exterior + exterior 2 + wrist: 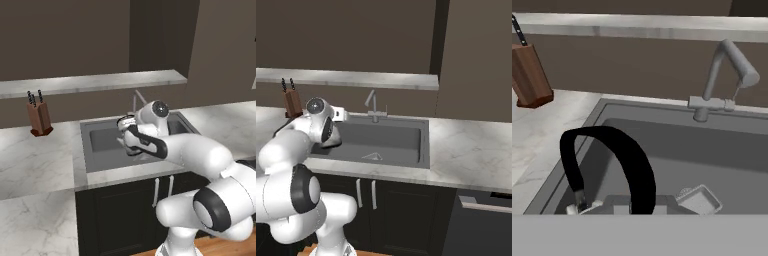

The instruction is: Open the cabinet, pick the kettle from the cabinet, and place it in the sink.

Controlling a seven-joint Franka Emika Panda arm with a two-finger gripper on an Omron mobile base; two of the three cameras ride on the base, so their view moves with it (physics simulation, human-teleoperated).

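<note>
Black-handled kettle (607,165) one, grey sink (722,165) one, faucet (722,80) one

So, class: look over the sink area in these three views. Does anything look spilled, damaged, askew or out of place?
Nothing stands out. The sink is dry and intact, the faucet stands upright behind it, and the knife block stands on the counter. The kettle's black handle hangs over the basin, as the job calls for.

1. We see the sink (406,145) basin open and bare on its right side.
2. The faucet (373,106) stands at its back rim.
3. The knife block (39,118) sits well left.
</note>
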